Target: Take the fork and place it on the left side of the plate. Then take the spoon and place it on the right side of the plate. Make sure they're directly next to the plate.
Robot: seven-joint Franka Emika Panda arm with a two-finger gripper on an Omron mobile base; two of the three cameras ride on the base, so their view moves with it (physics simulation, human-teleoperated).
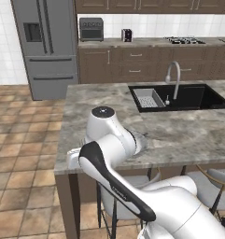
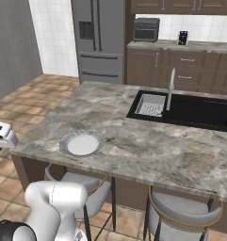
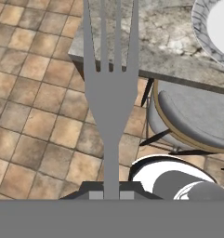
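Claw (image 3: 111, 194) clamped tight on the fork (image 3: 110, 100), grip high on the handle, near the neck. Fork standing straight up the middle of the hand view, tines toward 12 o'clock, tips cut off by the top edge. Held out past the counter edge, above tiled floor (image 3: 29, 116) and a grey stool seat (image 3: 197, 121).

Risks, as judged from here:
- Grip on a thin, smooth handle close to the head: short lever, but still easy to swivel between the pads on a fast swing or on touching stone. Would land crooked.
- Counter (image 3: 169, 42) lip between fork and plate: coming in too low would catch the tines on the edge and knock the fork loose, straight down to the floor.
- Letting go too early, before clearing the edge: same drop.
- Setting down too far toward 3 o'clock: tines on the plate rim, fork tilted rather than flat beside it. Too far toward 9 o'clock: gap, not directly next to it.

Fork: all silver-grey, flat matte metal, four tines, broad shoulder tapering to a narrow neck and slim handle. No bend or mark visible.

Plate (image 2: 81, 142) in the right base view at about 8 o'clock on the island, close to the near edge; grey marbled rim, white centre. In the hand view, plate rim at 2 o'clock from the fork. Spoon not made out.
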